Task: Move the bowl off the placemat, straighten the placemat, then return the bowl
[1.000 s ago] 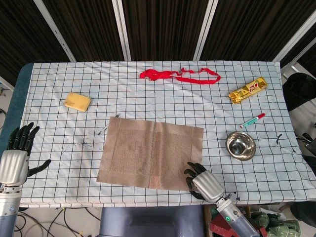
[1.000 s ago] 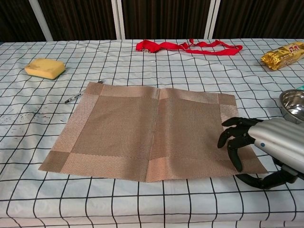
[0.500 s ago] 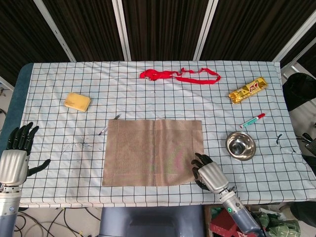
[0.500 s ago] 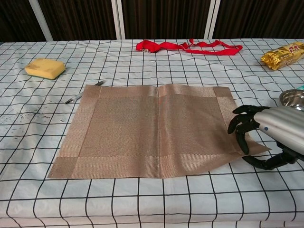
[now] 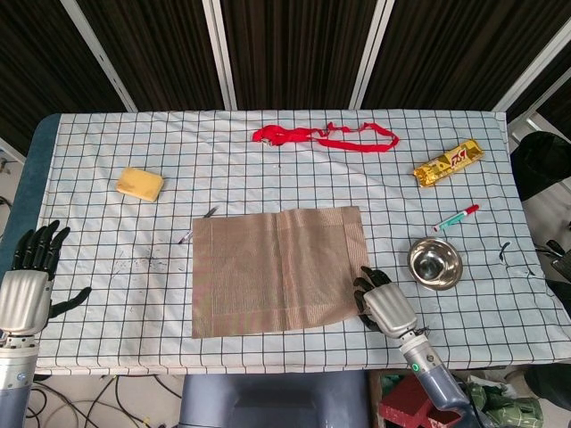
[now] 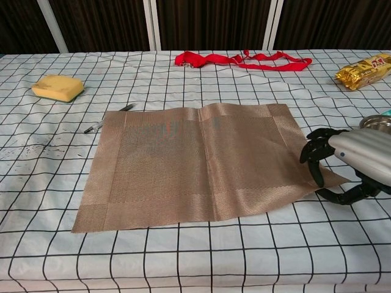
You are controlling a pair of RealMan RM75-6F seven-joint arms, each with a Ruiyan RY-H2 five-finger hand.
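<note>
The brown woven placemat (image 5: 277,267) (image 6: 195,159) lies flat in the middle of the checked tablecloth, its right side turned slightly toward the far edge. My right hand (image 5: 384,306) (image 6: 342,162) holds the mat's near right corner, fingers on top and thumb below. The steel bowl (image 5: 435,263) (image 6: 379,122) stands upright on the cloth, right of the mat and just beyond that hand. My left hand (image 5: 27,285) hovers at the table's near left edge with its fingers spread and nothing in it. It shows only in the head view.
A yellow sponge (image 5: 139,184) (image 6: 58,86) sits at the far left, and a pen (image 5: 198,226) (image 6: 109,118) touches the mat's far left corner. A red ribbon (image 5: 326,136) lies along the back. A gold snack pack (image 5: 447,162) and a marker (image 5: 456,218) lie beyond the bowl.
My right hand has moved right and away from me with the mat's corner, swinging the placemat counterclockwise. The left hand and the bowl have stayed put.
</note>
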